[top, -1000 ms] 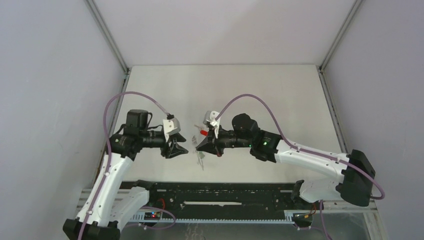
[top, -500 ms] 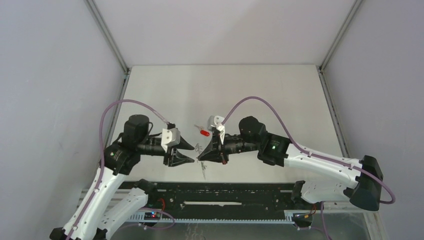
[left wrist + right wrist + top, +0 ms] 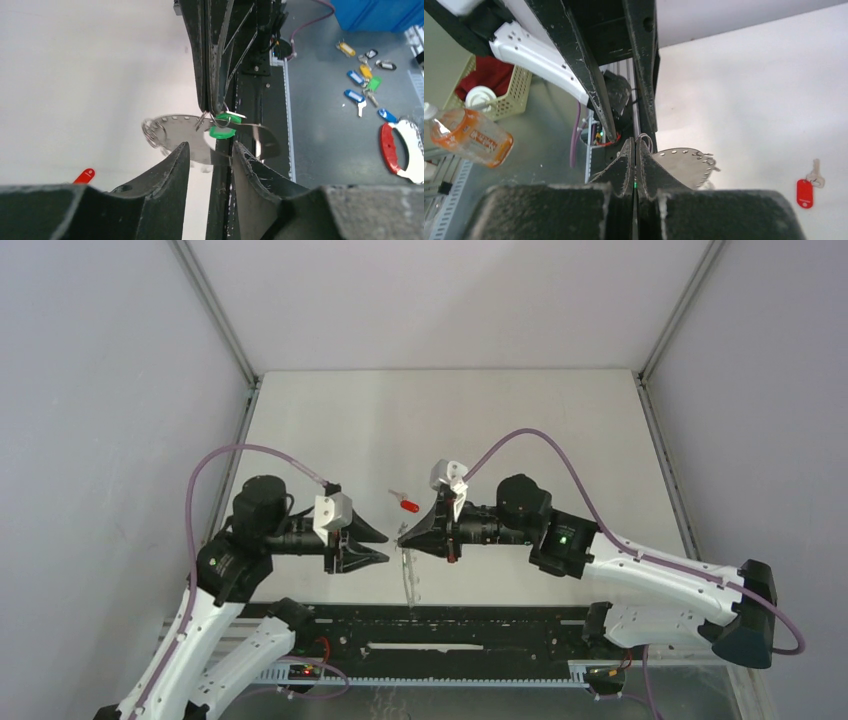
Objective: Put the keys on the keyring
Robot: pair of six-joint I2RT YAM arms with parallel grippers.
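pale worktop between grey walls: left jaws stand apart and empty, right jaws pinch shut on the keyring, the green key at their tips partly hidden. the red key lies loose nearby; a basket off the worktop holds something red, unclear.

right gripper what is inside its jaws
A thin metal ring is pinched there; the green key and a holed metal plate hang just below. The ring's clamped part is hidden.
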